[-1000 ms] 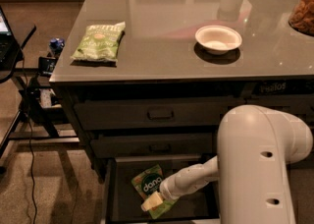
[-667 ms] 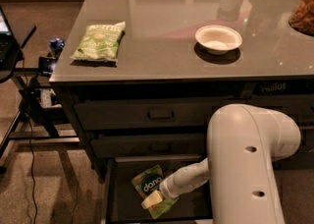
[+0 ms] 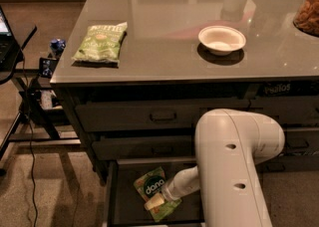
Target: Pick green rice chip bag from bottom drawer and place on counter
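Two shallower drawers [image 3: 163, 116] sit above the hand [image 3: 155, 202], low in the bottom drawer [image 3: 115, 196], its grip impossible to tell; the crinkly green rice chip bag [image 3: 150, 186] lies touching it, logo up. Overhead, the surface [image 3: 164, 17] holds a bowl [image 3: 222, 39].

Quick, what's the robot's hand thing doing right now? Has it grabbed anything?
The single end effector: down in the bottom drawer, at the green rice chip bag. Whether it is open, closed or holding the bag cannot be told.
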{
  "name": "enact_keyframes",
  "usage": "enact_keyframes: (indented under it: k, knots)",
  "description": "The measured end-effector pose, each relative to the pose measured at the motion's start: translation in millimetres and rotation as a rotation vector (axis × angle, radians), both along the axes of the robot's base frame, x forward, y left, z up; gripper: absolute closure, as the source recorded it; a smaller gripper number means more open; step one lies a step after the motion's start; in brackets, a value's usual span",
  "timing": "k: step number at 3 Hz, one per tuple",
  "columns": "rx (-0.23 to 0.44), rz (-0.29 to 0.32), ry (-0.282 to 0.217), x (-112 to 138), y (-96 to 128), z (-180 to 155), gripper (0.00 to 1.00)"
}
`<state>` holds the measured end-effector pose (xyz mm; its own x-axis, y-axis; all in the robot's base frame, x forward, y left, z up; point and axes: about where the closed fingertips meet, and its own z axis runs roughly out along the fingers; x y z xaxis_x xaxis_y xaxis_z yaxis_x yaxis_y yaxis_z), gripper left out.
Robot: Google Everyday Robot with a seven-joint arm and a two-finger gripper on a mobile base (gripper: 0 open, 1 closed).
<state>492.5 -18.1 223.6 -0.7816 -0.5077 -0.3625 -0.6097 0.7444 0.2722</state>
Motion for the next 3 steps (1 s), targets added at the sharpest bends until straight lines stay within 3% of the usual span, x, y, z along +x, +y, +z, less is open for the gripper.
enact_keyframes:
  k: [3]
  knots:
    - [0.019,-0.004,-0.023,2,16,-39,0.0]
